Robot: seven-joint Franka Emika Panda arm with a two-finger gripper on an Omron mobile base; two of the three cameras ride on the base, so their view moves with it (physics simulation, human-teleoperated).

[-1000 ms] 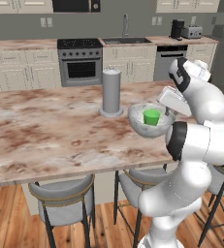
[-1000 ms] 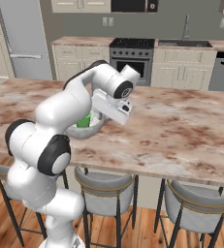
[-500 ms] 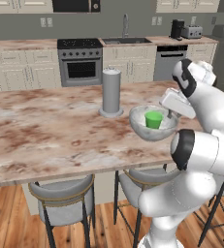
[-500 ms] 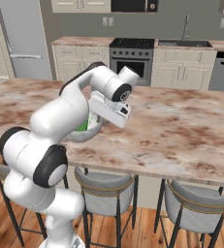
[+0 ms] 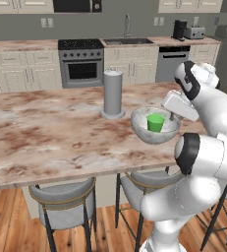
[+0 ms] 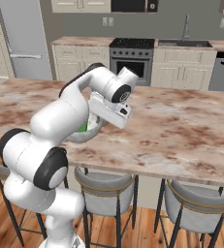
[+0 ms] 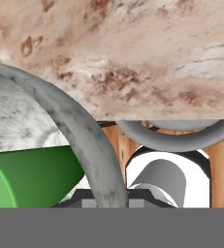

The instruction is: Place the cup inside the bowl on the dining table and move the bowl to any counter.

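Observation:
The speckled grey-white bowl (image 5: 155, 129) hangs just above the dining table (image 5: 46, 133), near its front edge. The small green cup (image 5: 156, 122) lies inside it. My gripper (image 5: 174, 116) is shut on the bowl's right rim. In the right base view my arm hides most of the bowl (image 6: 79, 135), and a sliver of the green cup (image 6: 84, 128) shows. In the hand view the bowl's rim (image 7: 79, 131) runs down between my gripper (image 7: 107, 197) fingers, with the cup (image 7: 33, 177) on its side to the left and the table's edge (image 7: 133, 58) beyond.
A tall grey cylinder (image 5: 113, 93) stands on the table just behind the bowl to the left. Grey round stools (image 5: 63, 204) sit under the front edge. Wall counters (image 5: 16, 47) with a stove (image 5: 81, 61) and a sink run along the back.
The bowl, with the cup in it, has come a little toward the table's front edge in my gripper. My arm's elbow has swung outward.

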